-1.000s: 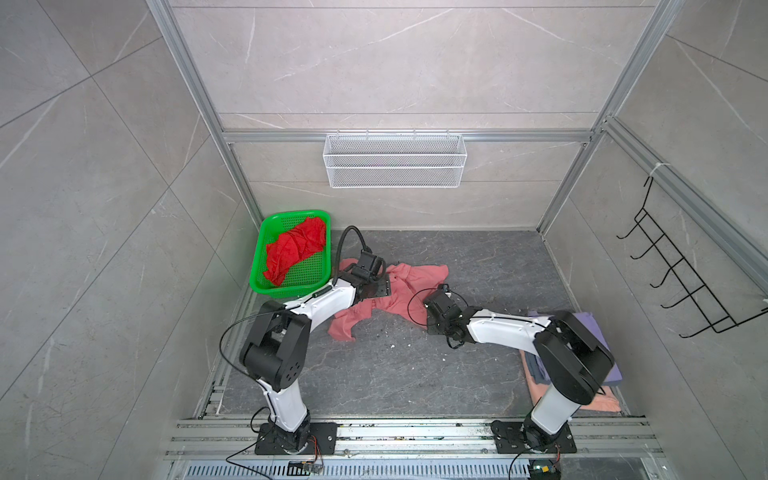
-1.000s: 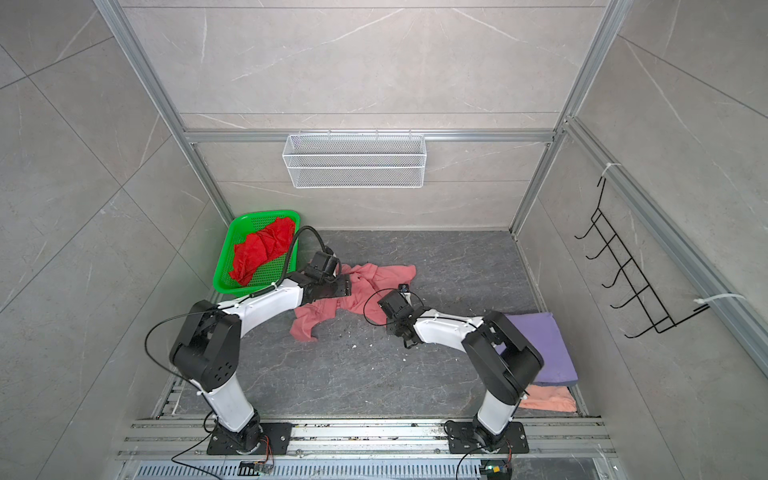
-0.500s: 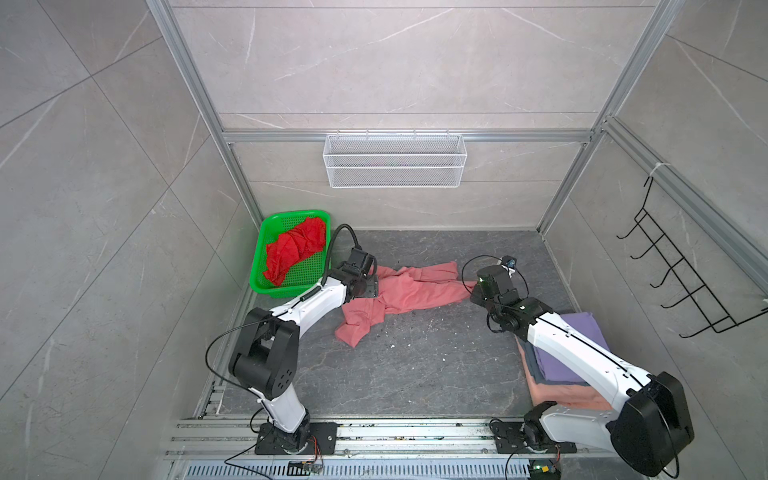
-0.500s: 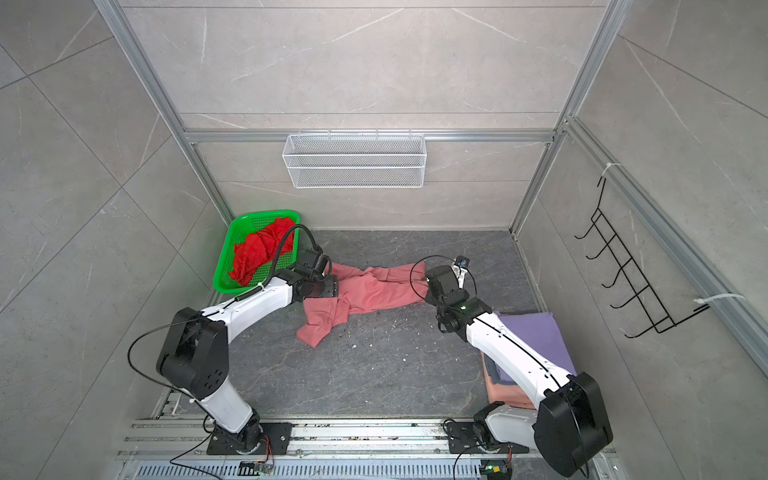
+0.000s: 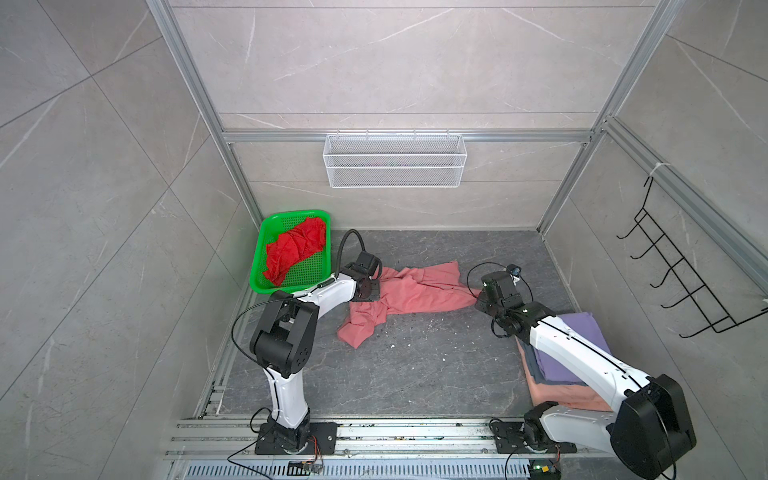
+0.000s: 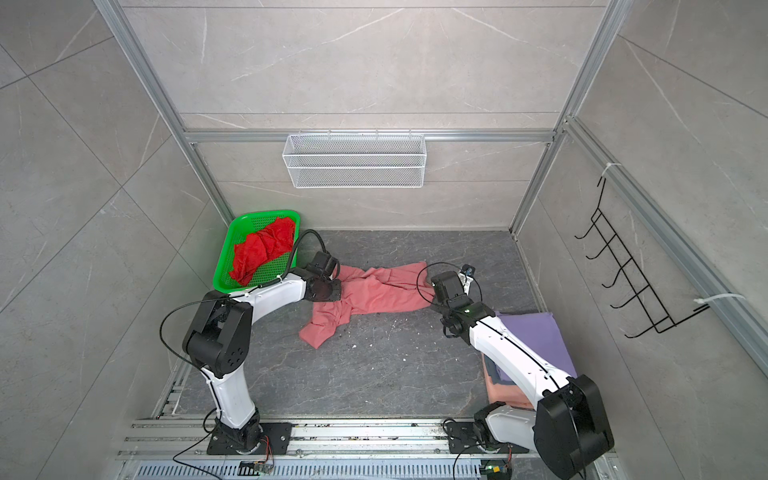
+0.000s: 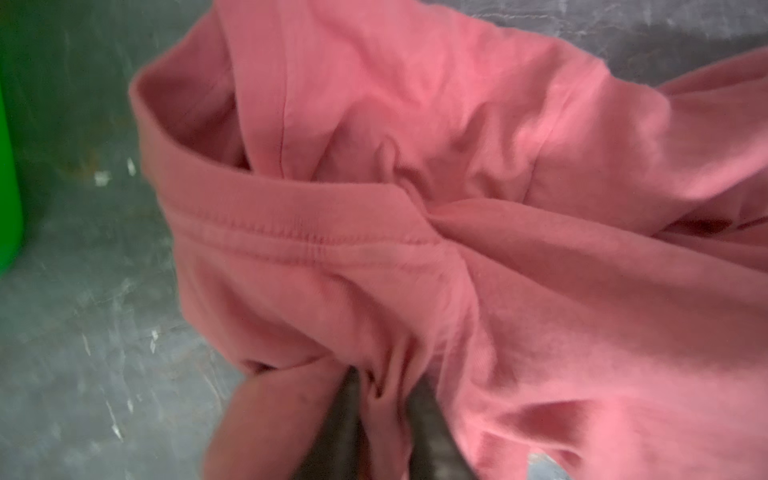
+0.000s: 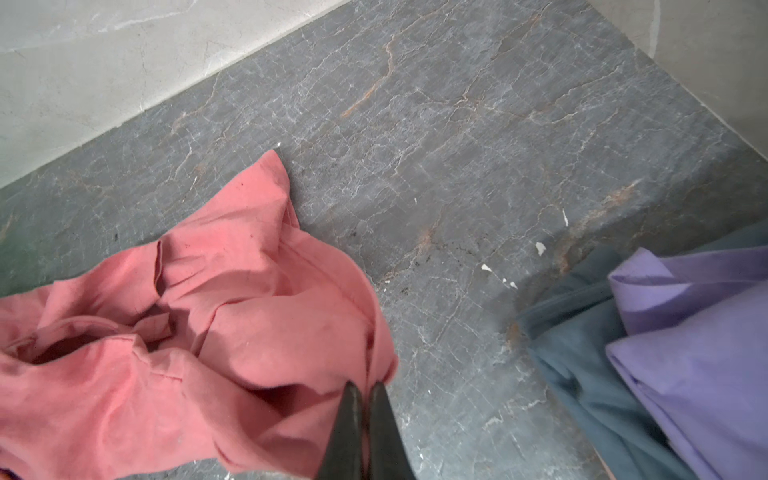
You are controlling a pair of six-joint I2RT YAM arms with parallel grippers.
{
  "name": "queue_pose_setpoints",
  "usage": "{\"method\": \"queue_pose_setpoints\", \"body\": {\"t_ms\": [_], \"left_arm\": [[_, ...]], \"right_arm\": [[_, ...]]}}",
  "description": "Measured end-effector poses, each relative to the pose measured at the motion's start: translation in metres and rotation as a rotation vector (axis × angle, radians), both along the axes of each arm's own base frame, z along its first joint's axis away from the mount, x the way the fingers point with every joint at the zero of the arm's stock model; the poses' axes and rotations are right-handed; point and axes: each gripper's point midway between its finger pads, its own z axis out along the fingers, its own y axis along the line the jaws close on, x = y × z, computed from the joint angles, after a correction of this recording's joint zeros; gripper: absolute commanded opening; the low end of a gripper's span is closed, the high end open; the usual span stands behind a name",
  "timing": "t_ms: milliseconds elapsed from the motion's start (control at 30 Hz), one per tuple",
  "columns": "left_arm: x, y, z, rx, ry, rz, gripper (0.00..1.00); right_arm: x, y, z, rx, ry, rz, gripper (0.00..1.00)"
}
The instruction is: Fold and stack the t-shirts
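The salmon-pink t-shirt (image 5: 419, 291) is lying crumpled on the floor (image 5: 395, 374). The left gripper (image 7: 384, 395) is pinching a bunched fold at one end, nearly closed. The right gripper (image 8: 365, 388) is clamping the opposite edge, jaws together. The red t-shirt (image 5: 295, 249) is sitting in the green basket (image 5: 307, 270).

You worked in a robot test cell: aluminium framing (image 5: 282, 136) boxed in grey stone-look wall panels (image 5: 395, 62), two arms (image 5: 332, 293) stood bolted to a slotted rail (image 5: 395, 434), and a wire basket (image 5: 395, 166) and hook rack (image 5: 680, 272) hung there.
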Motion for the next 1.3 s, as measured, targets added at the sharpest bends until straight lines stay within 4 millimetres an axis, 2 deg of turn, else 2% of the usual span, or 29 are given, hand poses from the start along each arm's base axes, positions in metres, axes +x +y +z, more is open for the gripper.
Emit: {"method": "queue_pose_setpoints", "body": {"t_ms": [133,200,233,267,367,433,467,533,600,633,667,733,767,833,900,967,1033,1133,1233,1300], "left_arm": [[0.002,-0.001,0.008,-0.014,-0.020,0.002,0.00],[0.003,-0.003,0.023,-0.034,-0.048,-0.005,0.00],[0.006,-0.003,0.037,-0.056,-0.075,-0.010,0.00],[0.009,-0.005,0.053,-0.080,-0.104,-0.017,0.00],[0.023,-0.004,0.127,-0.169,-0.262,-0.025,0.00],[0.026,0.009,0.188,-0.231,-0.408,-0.016,0.00],[0.023,0.019,0.212,-0.249,-0.470,-0.008,0.00],[0.006,0.041,0.257,-0.273,-0.605,0.011,0.00],[-0.018,0.064,0.276,-0.268,-0.704,0.043,0.00],[-0.030,0.073,0.277,-0.258,-0.730,0.060,0.13],[-0.043,0.083,0.271,-0.246,-0.747,0.080,0.32],[-0.060,0.098,0.245,-0.201,-0.729,0.118,0.66],[-0.065,0.104,0.227,-0.177,-0.699,0.139,0.75],[-0.071,0.112,0.188,-0.127,-0.614,0.171,0.79],[-0.076,0.117,0.145,-0.074,-0.498,0.192,0.80],[-0.084,0.120,0.126,-0.054,-0.441,0.198,0.80],[-0.084,0.120,0.127,-0.063,-0.436,0.201,0.80],[-0.078,0.112,0.140,-0.100,-0.448,0.189,0.80],[-0.059,0.096,0.148,-0.136,-0.437,0.166,0.80],[-0.043,0.082,0.141,-0.146,-0.393,0.142,0.80]], "right_arm": [[0.012,-0.012,0.001,0.024,-0.015,-0.026,0.00],[0.023,-0.021,0.004,0.043,-0.024,-0.042,0.00],[0.029,-0.025,0.008,0.054,-0.032,-0.046,0.00],[0.038,-0.031,0.016,0.066,-0.048,-0.054,0.00],[0.062,-0.044,0.056,0.097,-0.138,-0.061,0.00],[0.072,-0.054,0.091,0.102,-0.220,-0.060,0.00],[0.072,-0.057,0.107,0.098,-0.260,-0.058,0.00],[0.059,-0.064,0.137,0.080,-0.328,-0.050,0.00],[0.039,-0.068,0.157,0.068,-0.383,-0.045,0.00],[0.026,-0.070,0.164,0.065,-0.408,-0.045,0.00],[0.013,-0.072,0.165,0.066,-0.427,-0.048,0.00],[-0.007,-0.075,0.151,0.064,-0.421,-0.052,0.00],[-0.015,-0.076,0.133,0.067,-0.390,-0.054,0.00],[-0.020,-0.073,0.093,0.076,-0.300,-0.048,0.00],[-0.024,-0.068,0.044,0.088,-0.168,-0.033,0.00],[-0.031,-0.064,0.009,0.099,-0.064,-0.020,0.00],[-0.035,-0.060,-0.008,0.113,-0.005,-0.005,0.00],[-0.032,-0.053,-0.010,0.138,-0.001,0.019,0.00],[-0.028,-0.046,-0.015,0.168,0.013,0.041,0.00],[-0.026,-0.042,-0.019,0.188,0.023,0.055,0.00]]}}
